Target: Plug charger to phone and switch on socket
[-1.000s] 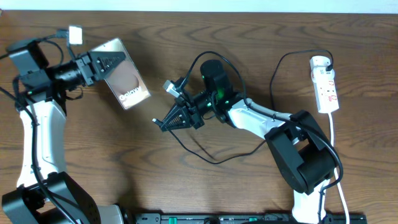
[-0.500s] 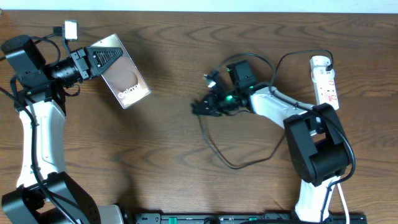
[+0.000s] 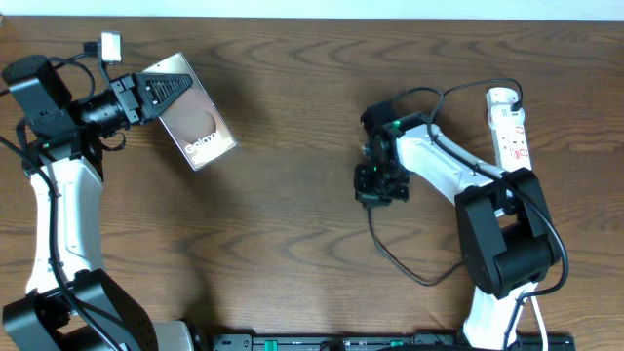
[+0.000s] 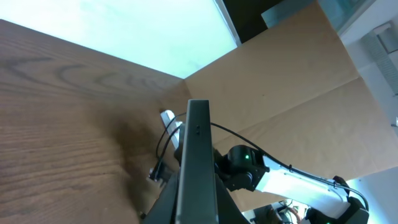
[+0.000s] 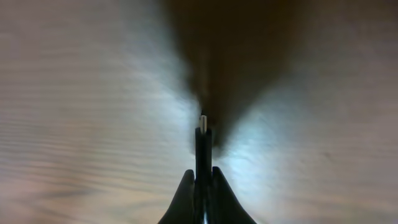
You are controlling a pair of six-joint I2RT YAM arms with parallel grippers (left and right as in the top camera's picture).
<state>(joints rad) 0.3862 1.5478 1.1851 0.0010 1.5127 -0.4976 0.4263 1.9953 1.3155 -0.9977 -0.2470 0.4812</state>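
The phone, bronze-brown with white lettering, hangs tilted above the table's far left, and my left gripper is shut on its upper end. From the left wrist the phone shows edge-on between the left gripper fingers. My right gripper points down at the table right of centre, shut on the plug tip of the charger, whose thin black cable loops toward the front. In the right wrist view the charger tip sticks out past the shut right gripper. The white socket lies at the far right with a black plug in its far end.
A white lead runs from the socket toward the front edge. A black rail lines the table's front. Brown cardboard stands behind the table, and the right arm shows past the phone in the left wrist view.
My right arm has swung right from the table's centre, carrying the charger tip, and now points downward. The cable trailed along with it. The left gripper shifted the phone slightly, then held still.
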